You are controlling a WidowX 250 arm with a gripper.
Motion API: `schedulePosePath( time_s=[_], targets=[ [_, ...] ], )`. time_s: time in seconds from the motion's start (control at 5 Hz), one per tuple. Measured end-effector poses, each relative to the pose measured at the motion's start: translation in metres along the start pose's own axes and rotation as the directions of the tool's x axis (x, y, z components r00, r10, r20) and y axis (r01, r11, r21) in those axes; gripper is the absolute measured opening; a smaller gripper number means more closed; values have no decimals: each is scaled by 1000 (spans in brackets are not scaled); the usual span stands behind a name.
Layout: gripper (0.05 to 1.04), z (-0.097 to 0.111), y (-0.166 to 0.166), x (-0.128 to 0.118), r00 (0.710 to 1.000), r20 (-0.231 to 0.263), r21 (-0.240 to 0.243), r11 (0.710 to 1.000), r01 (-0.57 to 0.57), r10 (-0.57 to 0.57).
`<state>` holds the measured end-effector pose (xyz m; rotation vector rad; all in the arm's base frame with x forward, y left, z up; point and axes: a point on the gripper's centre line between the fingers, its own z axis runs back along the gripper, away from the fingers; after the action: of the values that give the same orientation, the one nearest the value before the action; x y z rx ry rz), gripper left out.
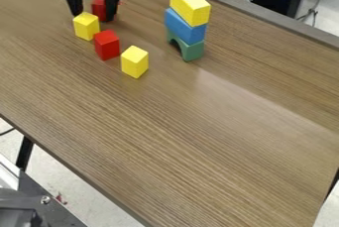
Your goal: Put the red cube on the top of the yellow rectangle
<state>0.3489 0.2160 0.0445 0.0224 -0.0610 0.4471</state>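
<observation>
The wood-grain tabletop [192, 146] carries everything. Over its far left part hangs the black gripper [93, 16], its fingers [111, 8] spread wide and with nothing visibly pinched.

To the right in the view stands a stack: the yellow rectangle [191, 5] on a blue block [185, 26], and that on a green arch [189, 49]. The rectangle's long axis slants from upper left to lower right.

The far red cube [98, 9] shows between the fingers and partly behind the right-hand one in the view (how much deeper it sits cannot be told). It seems the likelier pick; the coming grasp turns on bringing both fingers astride it. Close in front are a yellow cube [86, 26], a second red cube [107, 45] and another yellow cube [134, 62], which a low sweep could knock. The blocks' visible faces carry no writing.
</observation>
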Motion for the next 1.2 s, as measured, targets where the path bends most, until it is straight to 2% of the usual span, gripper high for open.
schedulePosePath(
  time_s=[0.2,0.6,1.0,1.2],
  targets=[
    [1000,1,-6,5,999,4,-3,999,51,-51],
    [1000,-18,-8,9,994,-42,8,995,102,-101],
    [966,-20,-5,24,994,-19,12,994,106,-105],
    [710,-21,-3,27,996,-7,3,996,94,-94]
  ],
)
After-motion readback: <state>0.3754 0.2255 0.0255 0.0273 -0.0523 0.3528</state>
